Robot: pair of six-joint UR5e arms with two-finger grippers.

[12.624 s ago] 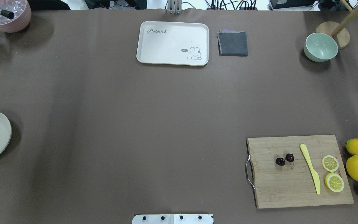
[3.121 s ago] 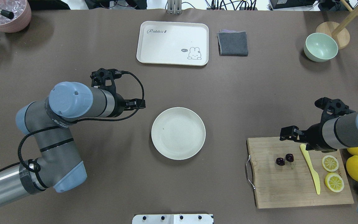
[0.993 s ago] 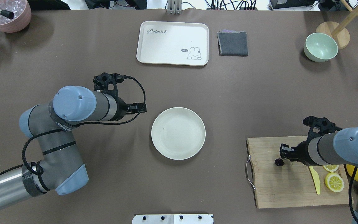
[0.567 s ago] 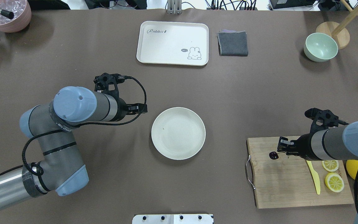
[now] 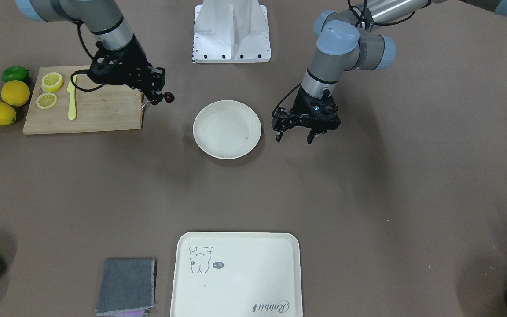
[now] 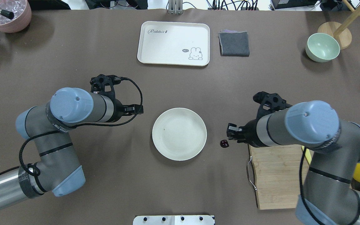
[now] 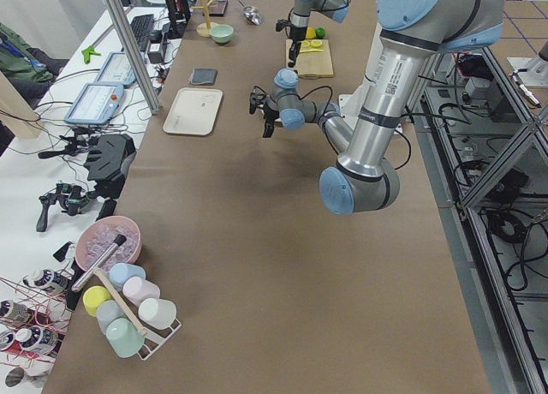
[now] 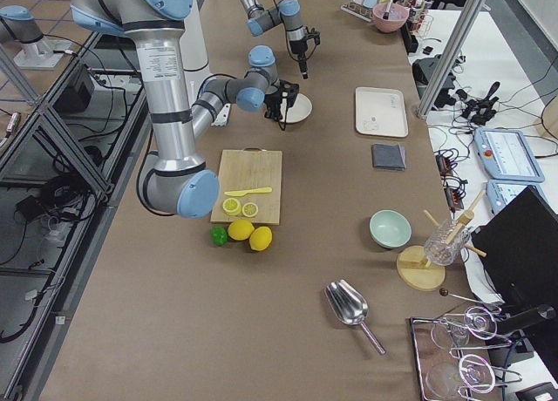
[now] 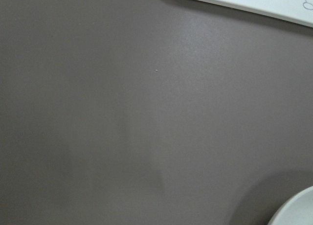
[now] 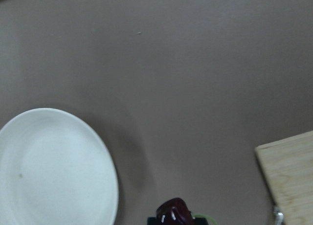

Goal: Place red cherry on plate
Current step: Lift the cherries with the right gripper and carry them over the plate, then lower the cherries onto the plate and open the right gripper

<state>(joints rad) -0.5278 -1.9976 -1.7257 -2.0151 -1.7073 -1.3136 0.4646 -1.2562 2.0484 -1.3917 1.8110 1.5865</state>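
The red cherry hangs dark and glossy from my right gripper, which is shut on one of its two joined fruits. It is in the air just left of the cutting board, a short way from the right rim of the plate. In the front-facing view the red cherry dangles at the right gripper, off the board's corner. The right wrist view shows the red cherry at the bottom edge and the plate to its left. The round cream plate is bare. My left gripper stands open beside the plate, holding nothing.
The wooden cutting board carries a yellow knife and two lemon slices; lemons and a lime lie beyond it. A cream tray, grey cloth and pale green bowl sit at the far side.
My right gripper has carried the cherry left, off the cutting board and close to the plate's right rim. The left arm has drawn back slightly to the left.
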